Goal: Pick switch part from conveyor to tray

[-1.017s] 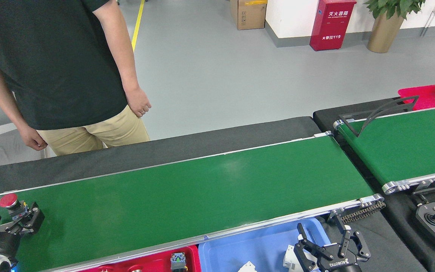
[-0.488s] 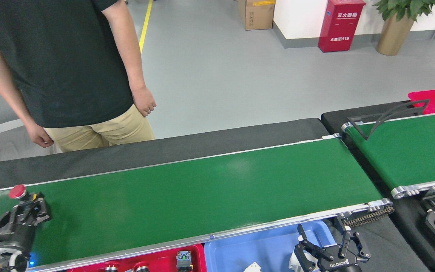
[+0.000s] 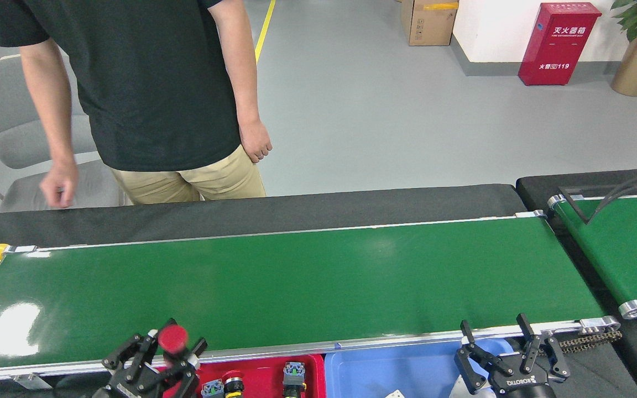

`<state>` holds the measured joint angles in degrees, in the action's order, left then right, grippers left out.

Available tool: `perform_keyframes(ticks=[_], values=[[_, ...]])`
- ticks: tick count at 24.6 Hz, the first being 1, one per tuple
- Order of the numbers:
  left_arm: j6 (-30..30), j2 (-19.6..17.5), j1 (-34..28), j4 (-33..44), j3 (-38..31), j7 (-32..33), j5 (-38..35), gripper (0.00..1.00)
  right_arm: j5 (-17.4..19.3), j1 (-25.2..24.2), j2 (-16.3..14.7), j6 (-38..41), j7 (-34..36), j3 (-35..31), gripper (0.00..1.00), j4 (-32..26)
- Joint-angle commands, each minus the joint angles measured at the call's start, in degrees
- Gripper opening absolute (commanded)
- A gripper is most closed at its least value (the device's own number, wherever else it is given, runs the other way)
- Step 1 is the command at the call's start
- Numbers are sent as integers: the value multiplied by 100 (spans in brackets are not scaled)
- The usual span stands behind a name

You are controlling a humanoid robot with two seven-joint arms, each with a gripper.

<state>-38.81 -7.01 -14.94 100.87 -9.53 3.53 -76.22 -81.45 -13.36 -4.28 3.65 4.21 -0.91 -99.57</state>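
**Jaws closed on the red-capped switch, red tray just below**

Jaws of my left gripper (image 3: 166,356) are clamped around a switch part (image 3: 173,338), its round red cap standing up between the black fingers (image 3: 130,351). I read the part's long axis as roughly upright, cap toward 12 o'clock in the head view, body hidden down inside the fingers. It sits right at the near rail of the conveyor (image 3: 296,287), at about 7 o'clock on the belt, and the belt itself shows no other part.

What the coming move turns on: the red tray (image 3: 307,367) lies directly at 5 o'clock from the held switch, just beside it and below the rail. At least three other switch pieces (image 3: 233,384) already stand in that tray, on my gripper's right side, so I judge the release spot must stay clear of them. The left arm is plainly the nearer one.

Moving right, a blue tray (image 3: 385,370) adjoins the red one. My right gripper (image 3: 509,348) hovers over its far end, fingers spread wide and holding nothing, well apart from the switch.

Beyond the belt, at 11 o'clock, a person (image 3: 147,83) stands close to the far edge.
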Motion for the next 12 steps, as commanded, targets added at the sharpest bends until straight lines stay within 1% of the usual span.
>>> perform_keyframes(ticks=[1,3,4,6,7,8,10,12], values=[[5,25,26,82,-75,-28,19,100,15,-70,-38,31,36,-23,100,-88],[75,42,18,82,-383,-37,10,100,15,-131,-47,40,53,-23,100,-97],[224,112,0,82,-690,-37,10,100,15,-140,-38,92,71,-23,100,-97],[707,367,0,65,-1358,-37,-25,100,103,-193,-38,215,71,-32,100,-97],[892,403,0,38,-1569,-37,-34,100,173,-193,-38,233,71,-32,100,-88],[1182,385,9,-67,-1806,-45,-51,100,331,-184,-38,259,71,-23,100,-62],[1384,332,53,-366,-1965,-54,-157,100,525,-122,-29,259,62,-32,100,-27],[1411,218,193,-647,-1974,-63,-280,100,648,-131,-56,259,62,-93,100,-27]])
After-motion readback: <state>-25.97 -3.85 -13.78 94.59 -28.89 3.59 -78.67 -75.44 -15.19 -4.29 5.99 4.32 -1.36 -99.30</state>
